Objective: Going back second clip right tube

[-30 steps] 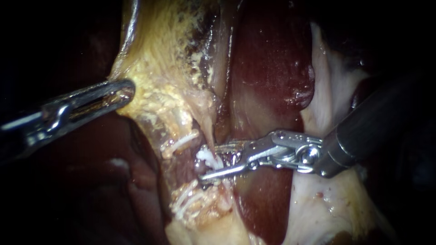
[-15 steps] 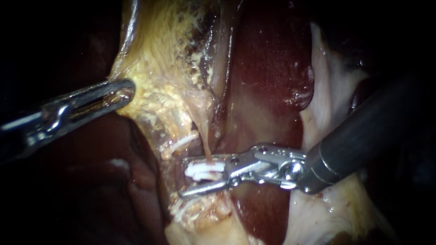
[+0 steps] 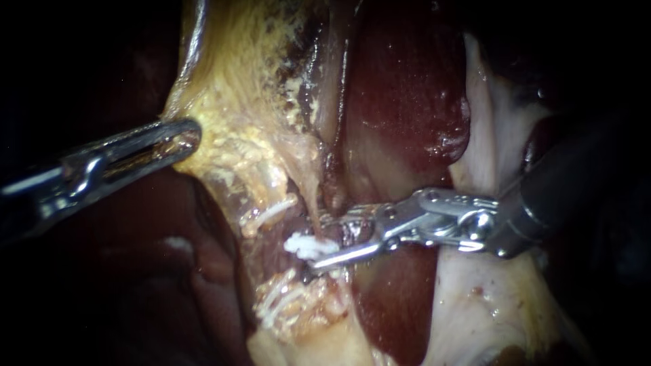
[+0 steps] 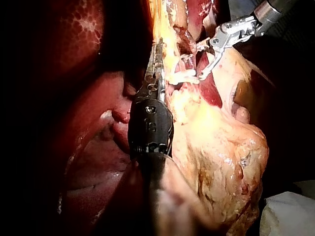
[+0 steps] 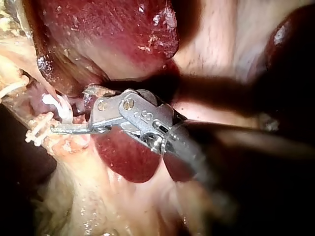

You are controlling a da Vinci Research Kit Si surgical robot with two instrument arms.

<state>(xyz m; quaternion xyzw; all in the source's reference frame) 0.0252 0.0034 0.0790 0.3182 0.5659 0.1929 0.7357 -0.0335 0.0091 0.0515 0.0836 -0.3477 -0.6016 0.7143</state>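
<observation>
The jaws of our right instrument (image 3: 317, 242) stand open, one white clip (image 3: 305, 245) on the right tube (image 3: 313, 203) between their tips. We count one second clip (image 3: 271, 213) just beside it and a clip cluster (image 3: 278, 305) near it. Well apart from it, the jaws of our left instrument (image 3: 186, 135) are closed on yellow tissue (image 3: 230, 129).

Bright light pools at the middle, the wet liver (image 3: 407, 88) glints, and the edges fall black.

Polished metal on the right instrument (image 3: 321, 242), a matt white plastic clip (image 3: 306, 245), wet glossy liver (image 3: 400, 95), rough yellowish tissue (image 3: 237, 135)
</observation>
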